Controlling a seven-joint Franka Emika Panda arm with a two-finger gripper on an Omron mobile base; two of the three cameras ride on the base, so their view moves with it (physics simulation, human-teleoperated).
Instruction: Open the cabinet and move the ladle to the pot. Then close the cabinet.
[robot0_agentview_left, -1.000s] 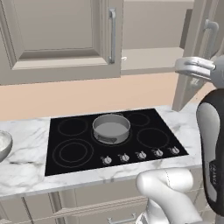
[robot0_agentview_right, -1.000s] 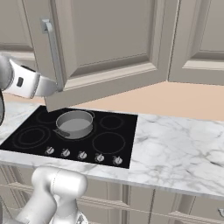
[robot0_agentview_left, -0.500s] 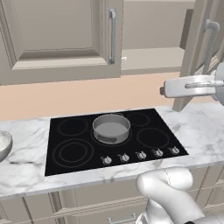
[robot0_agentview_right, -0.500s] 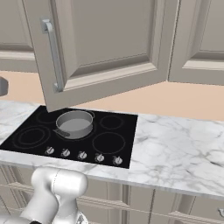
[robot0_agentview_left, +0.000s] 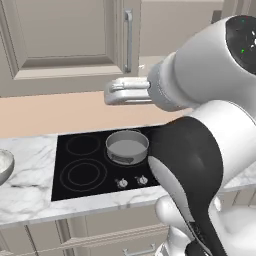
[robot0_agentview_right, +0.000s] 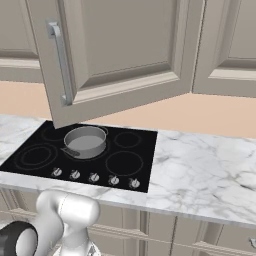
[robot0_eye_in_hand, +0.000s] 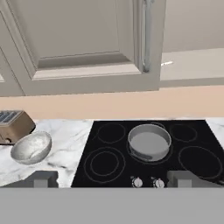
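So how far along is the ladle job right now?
Done: one cabinet door is swung open. In hand: nothing; the pincer is open and empty, facing the cooktop. Left: the ladle, a pale sliver on the cabinet shelf, must go into the empty pot, then the door closed.

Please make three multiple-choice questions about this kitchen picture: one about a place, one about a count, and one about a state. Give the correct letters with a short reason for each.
1. Where does the pot stand?
A. on the black cooktop
B. on the marble counter
C. inside the cabinet

2. How many control knobs line the cooktop's front edge in the right base view?
A. three
B. five
C. seven

3. What is the state of the cabinet door on the right?
A. shut
C. removed
B. swung open

Answers:
1. A, the pot sits on the middle burner ring of the cooktop.
2. B, five knobs stand in one row.
3. B, the door angles out over the cooktop, and the ladle shows on the shelf behind it.
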